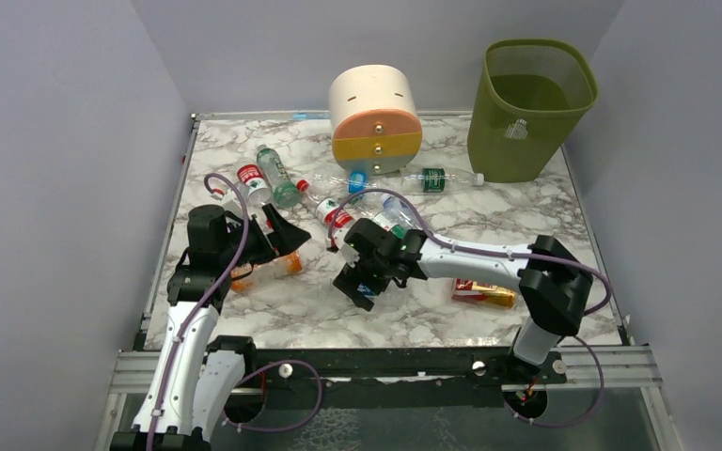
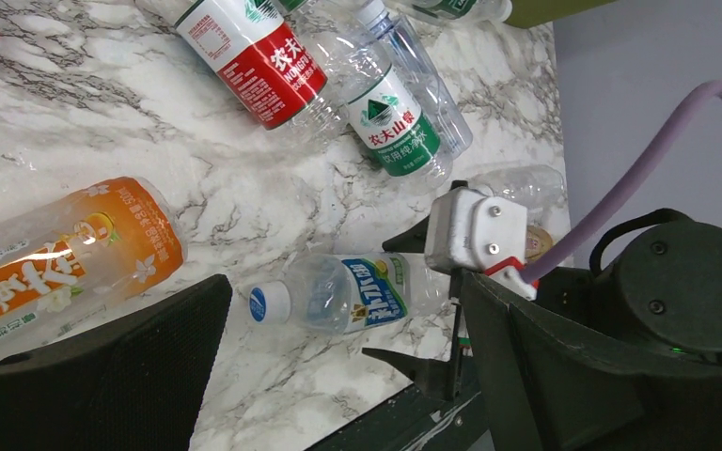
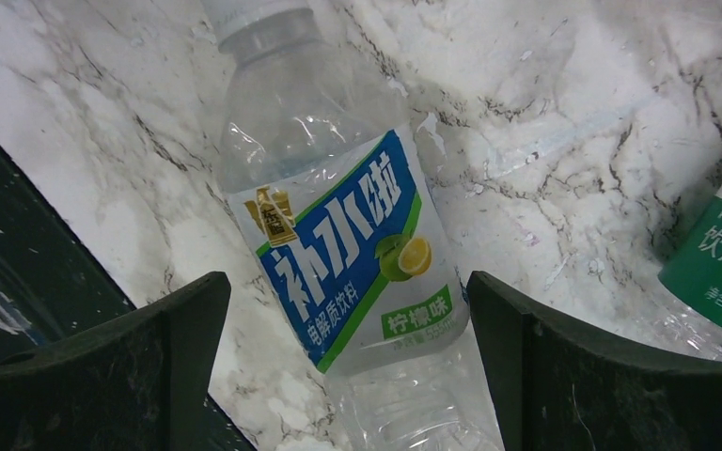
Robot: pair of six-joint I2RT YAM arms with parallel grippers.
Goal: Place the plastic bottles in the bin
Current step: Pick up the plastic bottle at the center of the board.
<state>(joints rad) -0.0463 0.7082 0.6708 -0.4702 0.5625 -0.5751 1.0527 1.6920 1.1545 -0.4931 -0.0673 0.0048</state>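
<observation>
The right tool [image 3: 346, 287] is hanging low over the marble counter [image 3: 573, 141], its two dark fingers [image 3: 150, 376] standing spread and pinching nothing. Directly between them a clear blue-label bottle [image 3: 338, 225] is lying on its side. Its long axis is running top to bottom in the right wrist frame, white cap at the upper edge, so the fingers are straddling its width, which looks right for closing on the body. The label is reading "补水啦" in white characters, with a lemon picture and "柠檬味" on a green tab.

At left centre of the overhead frame the left tool [image 1: 280, 235] is also spread and empty, poised just beside an orange drink bottle [image 2: 66, 254].

Above these in the left wrist frame, a red-label bottle [image 2: 254, 56] is showing "农夫山泉" and "NONGFU SPRING", and a green-label bottle [image 2: 395, 122] the same brand.

The bin [image 1: 503, 141] is standing at the upper right of the overhead frame, well apart from both tools and on the right arm's side, past the drawer unit [image 1: 374, 117].
</observation>
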